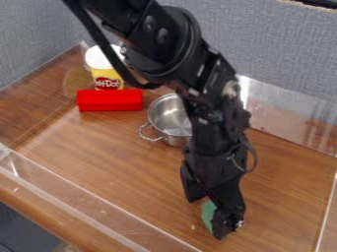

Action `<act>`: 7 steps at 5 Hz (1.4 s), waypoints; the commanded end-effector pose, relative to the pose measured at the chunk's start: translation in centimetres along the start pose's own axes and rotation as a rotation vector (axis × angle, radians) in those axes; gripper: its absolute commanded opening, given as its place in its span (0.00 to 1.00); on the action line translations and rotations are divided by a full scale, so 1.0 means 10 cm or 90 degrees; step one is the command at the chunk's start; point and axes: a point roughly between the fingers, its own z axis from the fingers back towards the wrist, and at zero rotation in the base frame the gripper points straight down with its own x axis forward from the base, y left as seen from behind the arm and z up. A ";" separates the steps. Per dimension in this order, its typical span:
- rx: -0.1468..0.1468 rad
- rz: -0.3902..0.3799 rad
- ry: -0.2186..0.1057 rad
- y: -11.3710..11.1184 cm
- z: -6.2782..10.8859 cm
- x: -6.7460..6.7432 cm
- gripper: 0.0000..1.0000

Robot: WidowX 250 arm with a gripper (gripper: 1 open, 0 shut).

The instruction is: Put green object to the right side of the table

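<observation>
The green object [210, 214] is a small green cube, seen low at the front right of the table [93, 148]. Only a sliver of it shows, at the left of the black fingers. My gripper [222, 222] points straight down over it with its fingertips close to the tabletop. The jaws stand open around the cube. The fingers hide most of it, and I cannot tell whether they touch it.
A steel pot [171, 117] stands behind the arm near the middle. A red block [108, 99] and a yellow tub [102, 67] sit at the back left. Low clear plastic walls [79, 202] edge the table; the front one runs just below the gripper.
</observation>
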 end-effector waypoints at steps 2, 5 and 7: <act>0.012 0.022 -0.020 0.08 0.02 0.05 1.00; 0.023 0.023 -0.024 0.10 0.09 0.08 1.00; 0.028 0.016 -0.029 0.08 0.16 0.12 1.00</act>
